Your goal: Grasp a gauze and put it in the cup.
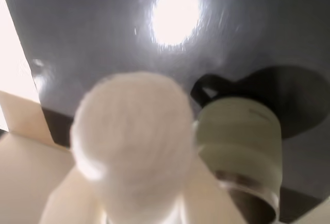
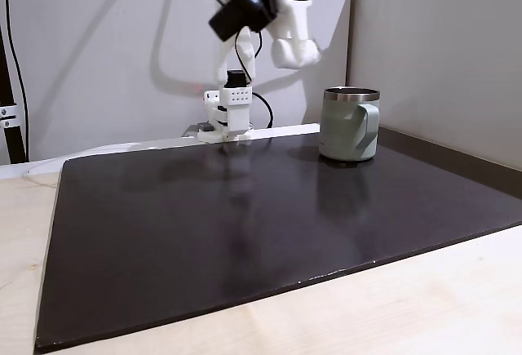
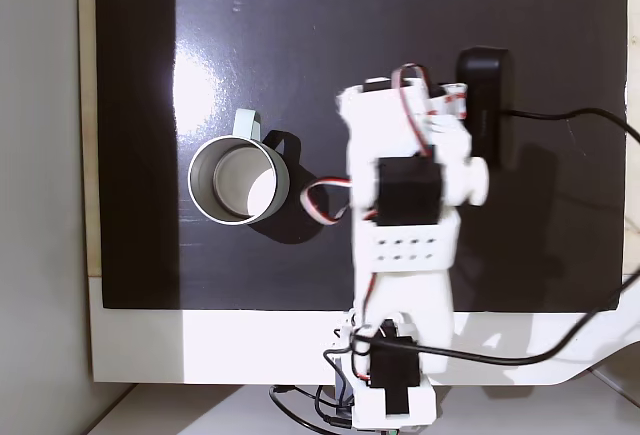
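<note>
White, soft and blurred, the small cylindrical roll of gauze [image 1: 131, 141] sits close to your wrist camera, clamped between the pale plastic jaws of your gripper [image 1: 139, 203], whose fingers [image 1: 67, 198] flank it at the bottom of the frame. Your gauze is therefore off the surface, carried in the air. In a fixed view from the side, the white arm's gripper [image 2: 294, 51] hangs high, up and to the left of the pale sage-green metal mug with the steel rim [image 2: 350, 124]. That cup stands upright on the glossy black mat [image 2: 245, 224], handle toward the camera. From above, the cup [image 3: 237, 181] shows an open mouth left of the arm [image 3: 405, 255]. The mat lies on a light wooden surface [image 2: 457, 306].
</note>
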